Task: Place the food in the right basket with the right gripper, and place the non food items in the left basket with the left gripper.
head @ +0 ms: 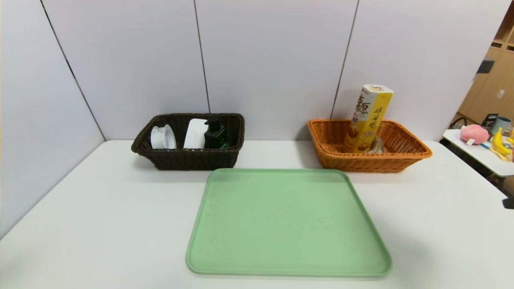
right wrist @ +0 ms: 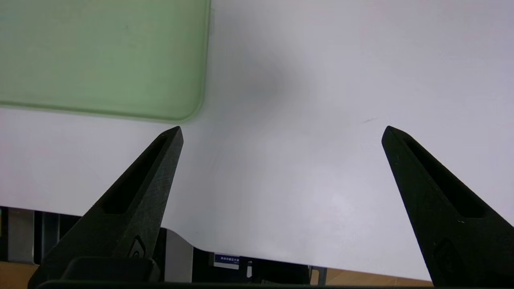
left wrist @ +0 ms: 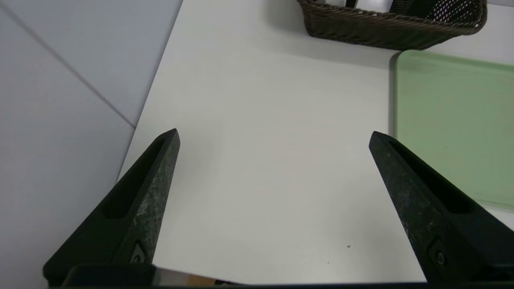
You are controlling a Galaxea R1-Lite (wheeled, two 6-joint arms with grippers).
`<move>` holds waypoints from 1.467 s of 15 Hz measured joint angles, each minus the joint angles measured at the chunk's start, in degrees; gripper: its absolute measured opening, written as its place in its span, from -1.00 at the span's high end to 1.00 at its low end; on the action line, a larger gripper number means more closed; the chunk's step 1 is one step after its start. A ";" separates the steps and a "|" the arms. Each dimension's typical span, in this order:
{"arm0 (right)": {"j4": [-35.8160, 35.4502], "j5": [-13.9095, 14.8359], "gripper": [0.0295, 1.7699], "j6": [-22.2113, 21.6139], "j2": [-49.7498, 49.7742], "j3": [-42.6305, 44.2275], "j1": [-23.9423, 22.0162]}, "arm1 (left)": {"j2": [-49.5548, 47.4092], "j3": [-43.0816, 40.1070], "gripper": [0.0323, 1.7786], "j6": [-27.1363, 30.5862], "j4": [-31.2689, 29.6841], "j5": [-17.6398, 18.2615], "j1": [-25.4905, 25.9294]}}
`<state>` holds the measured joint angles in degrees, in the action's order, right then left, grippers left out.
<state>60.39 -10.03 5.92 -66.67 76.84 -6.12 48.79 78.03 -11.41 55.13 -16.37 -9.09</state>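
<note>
Both claws, left claw (left wrist: 274,134) and right claw (right wrist: 282,128), gape empty over the tabletop (head: 421,224); non-food sits in the dark basket (head: 176,158), but the tall snack box (head: 367,118) leaning in the orange basket (head: 373,162) could topple if bumped.

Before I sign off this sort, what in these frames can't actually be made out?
- Small snack pack: head view, mostly hidden behind the yellow snack box in the orange basket.
- Dark basket: left wrist view, contents cut off by the frame edge.
- Left hand and right hand: absent from head view; both open and empty in the wrist views.
</note>
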 joint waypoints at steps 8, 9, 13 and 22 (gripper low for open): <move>-14.91 4.89 -0.93 -1.02 38.45 -24.03 -0.18 | -30.57 -20.92 -0.90 8.87 -1.02 5.00 3.50; -18.01 5.11 -0.93 -0.91 42.19 -26.78 -0.18 | -31.40 -21.66 -0.90 8.96 -2.29 7.36 3.54; -22.60 5.50 -0.93 -1.05 48.81 -29.05 2.79 | -32.85 -25.03 -0.90 7.30 -5.05 5.07 3.64; -23.14 8.39 -0.93 3.17 62.16 -37.78 5.74 | -40.17 -30.99 -0.90 12.48 -10.86 17.16 9.23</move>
<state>37.25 -1.65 9.09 -4.51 39.06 -0.38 8.62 47.04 1.07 44.26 0.79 0.13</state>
